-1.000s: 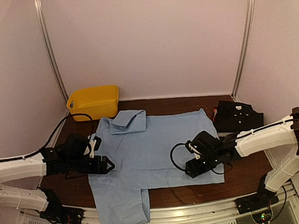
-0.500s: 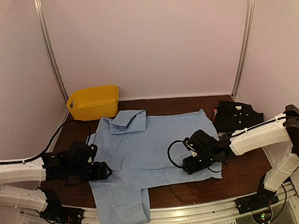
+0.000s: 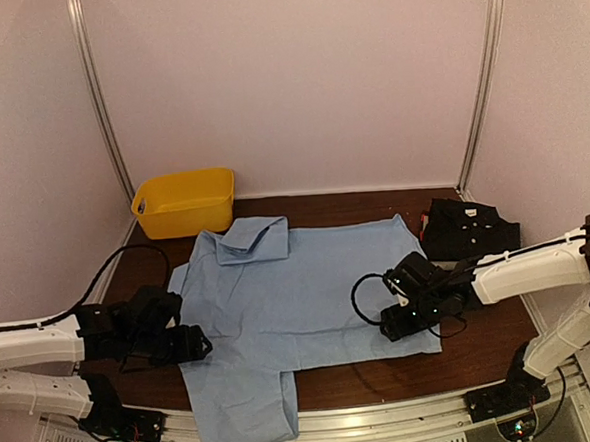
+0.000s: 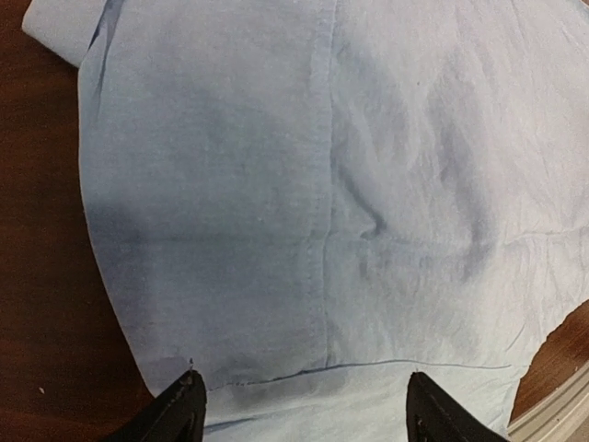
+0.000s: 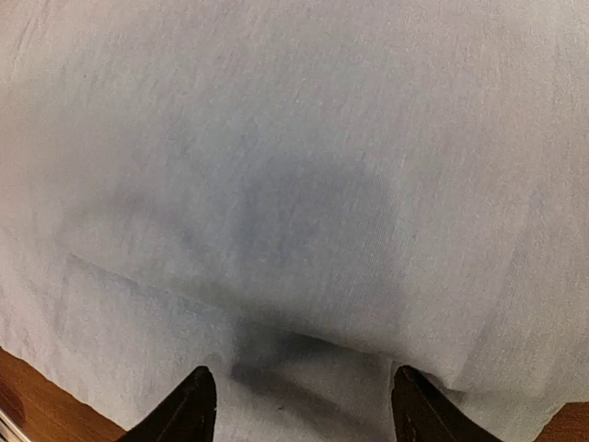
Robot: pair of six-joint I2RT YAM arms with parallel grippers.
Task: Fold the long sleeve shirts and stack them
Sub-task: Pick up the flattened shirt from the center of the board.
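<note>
Leftward, yellow bin (image 3: 185, 214) (near blue shirt (image 3: 299, 281))

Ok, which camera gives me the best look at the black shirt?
Top external: the black shirt lies folded at the far right, fully visible. Both wrist views show none of it, only light blue shirt cloth.

bin (image 3: 184, 203) rear-L, blk shirt (image 3: 469, 228) rear-R — obstacles

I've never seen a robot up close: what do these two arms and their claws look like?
The left gripper and right gripper are black and two-fingered; the arms are white tubes with black joints. Black cables loop by each wrist.
</note>
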